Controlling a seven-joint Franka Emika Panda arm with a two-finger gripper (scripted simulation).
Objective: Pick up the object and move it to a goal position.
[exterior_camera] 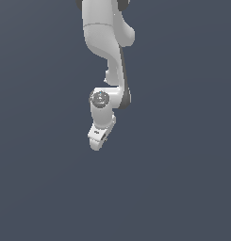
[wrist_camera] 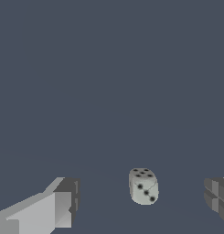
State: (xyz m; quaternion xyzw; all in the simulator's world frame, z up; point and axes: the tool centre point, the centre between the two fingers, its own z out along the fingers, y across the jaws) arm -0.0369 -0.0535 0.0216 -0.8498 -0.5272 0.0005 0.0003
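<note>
The object is a small pale grey die with black pips (wrist_camera: 143, 186), seen in the wrist view on the dark grey floor. It lies in the gap between my two fingers, nearer the right-hand finger (wrist_camera: 217, 197) than the other finger (wrist_camera: 63, 203), and touches neither. My gripper (wrist_camera: 140, 195) is open and empty. In the exterior view the white arm hangs down from the top, with the gripper (exterior_camera: 95, 143) at its low end pointing downwards. The die does not show in that view.
A plain dark grey floor (exterior_camera: 183, 188) fills both views around the arm. No other objects, containers or edges show, and no goal marker is in view.
</note>
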